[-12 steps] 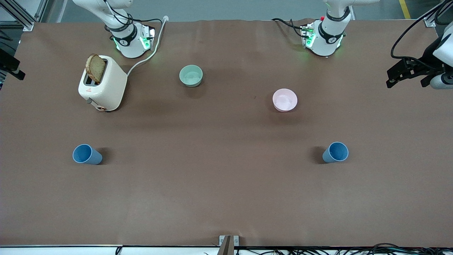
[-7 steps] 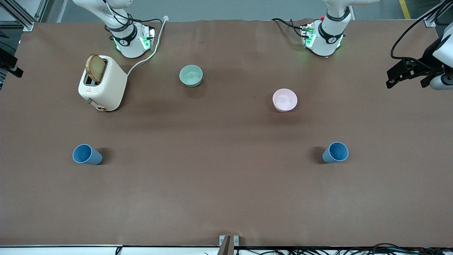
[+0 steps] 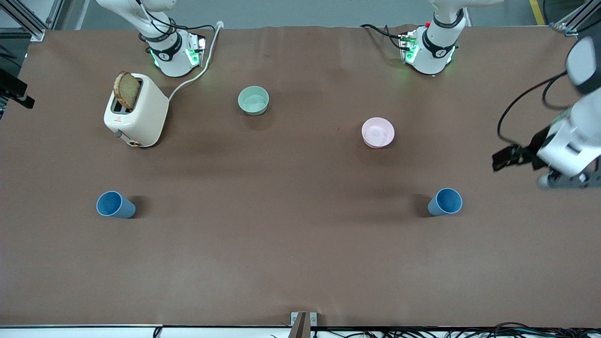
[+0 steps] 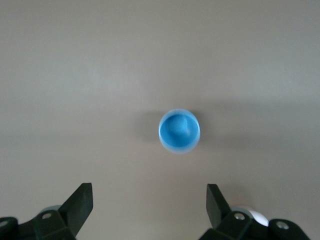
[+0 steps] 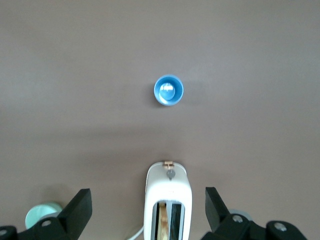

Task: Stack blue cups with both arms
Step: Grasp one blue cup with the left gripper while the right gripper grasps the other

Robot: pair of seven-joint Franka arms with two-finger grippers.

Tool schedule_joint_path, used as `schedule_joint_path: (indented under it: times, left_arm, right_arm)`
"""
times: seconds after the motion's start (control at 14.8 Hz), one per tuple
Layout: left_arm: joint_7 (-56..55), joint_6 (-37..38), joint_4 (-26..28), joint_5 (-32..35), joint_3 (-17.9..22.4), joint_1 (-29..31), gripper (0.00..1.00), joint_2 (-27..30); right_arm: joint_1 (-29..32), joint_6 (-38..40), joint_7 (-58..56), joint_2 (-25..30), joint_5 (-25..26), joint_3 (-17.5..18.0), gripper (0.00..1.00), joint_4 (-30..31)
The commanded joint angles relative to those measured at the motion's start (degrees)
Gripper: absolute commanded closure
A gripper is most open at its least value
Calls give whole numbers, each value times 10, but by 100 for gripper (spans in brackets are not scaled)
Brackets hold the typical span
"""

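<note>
Two blue cups stand upright on the brown table: one (image 3: 115, 205) toward the right arm's end, one (image 3: 445, 202) toward the left arm's end. My left gripper (image 3: 503, 158) hangs in the air over the table beside the second cup. In the left wrist view that cup (image 4: 179, 131) lies ahead of the left gripper (image 4: 149, 192), whose jaws are wide open and empty. My right gripper (image 3: 16, 93) shows only at the frame's edge. The right wrist view shows the right gripper (image 5: 148, 197) open and empty, high over the toaster, with the first cup (image 5: 168, 90) farther on.
A white toaster (image 3: 136, 110) with a bread slice (image 3: 127, 90) stands near the right arm's base, its cable running to the back. A pale green bowl (image 3: 253, 100) and a pink bowl (image 3: 378, 132) sit mid-table, farther from the front camera than the cups.
The left arm has swung down and in toward the cup at its end of the table. The right gripper has barely shifted. Cups and bowls have not moved.
</note>
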State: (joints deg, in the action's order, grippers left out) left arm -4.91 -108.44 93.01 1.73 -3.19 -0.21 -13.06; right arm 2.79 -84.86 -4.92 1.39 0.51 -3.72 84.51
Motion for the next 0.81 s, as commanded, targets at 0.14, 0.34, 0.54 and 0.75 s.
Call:
schedule_joint_path:
  times: [0.14,0.34,0.54,0.75]
  left_arm:
    - [-4,-192,95,8,0,12,0,-68]
    - [-5,-241,105,6,0,12,15,-113]
    - [-5,-244,117,2,-1,12,27,-134]
    - [-4,-246,132,1,-2,12,32,-138]
  right_arm:
    - [32,-186,-35,-15,2,1,0,151]
    - [38,-302,-38,-56,-13,0,0,210]
    - [43,-416,-39,-101,-13,0,4,269]
    - [49,-538,-43,-148,-13,0,8,321]
